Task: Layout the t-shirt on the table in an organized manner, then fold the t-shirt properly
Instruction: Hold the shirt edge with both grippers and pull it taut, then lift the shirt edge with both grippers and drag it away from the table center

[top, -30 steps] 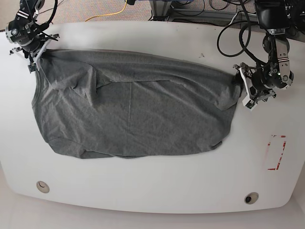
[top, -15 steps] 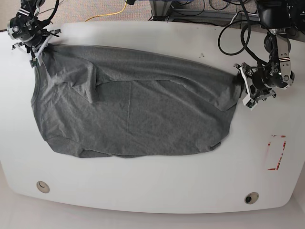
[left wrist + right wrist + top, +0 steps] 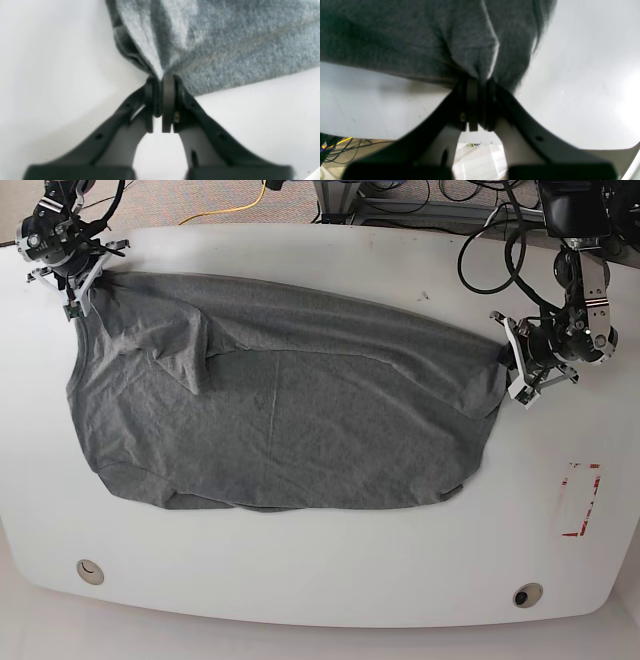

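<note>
The grey t-shirt [image 3: 290, 420] lies spread across the white table [image 3: 330, 560], wrinkled, with a fold near its upper left. My right gripper [image 3: 88, 282] is at the table's far left corner, shut on a bunched corner of the t-shirt [image 3: 470, 50]. My left gripper [image 3: 507, 360] is at the right side, shut on the opposite edge of the t-shirt [image 3: 212, 42]. In both wrist views the fingertips [image 3: 168, 87] [image 3: 472, 87] pinch gathered cloth just above the tabletop.
A red dashed rectangle mark [image 3: 581, 500] sits at the table's right. Two round holes [image 3: 89, 571] [image 3: 526, 594] lie near the front edge. Black cables [image 3: 500, 250] hang behind the left arm, and a yellow cable [image 3: 240, 205] runs on the floor beyond the table.
The right gripper has pulled its corner of the t-shirt further up and back toward the far left corner, stretching the top edge straighter. The left gripper has shifted slightly right.
</note>
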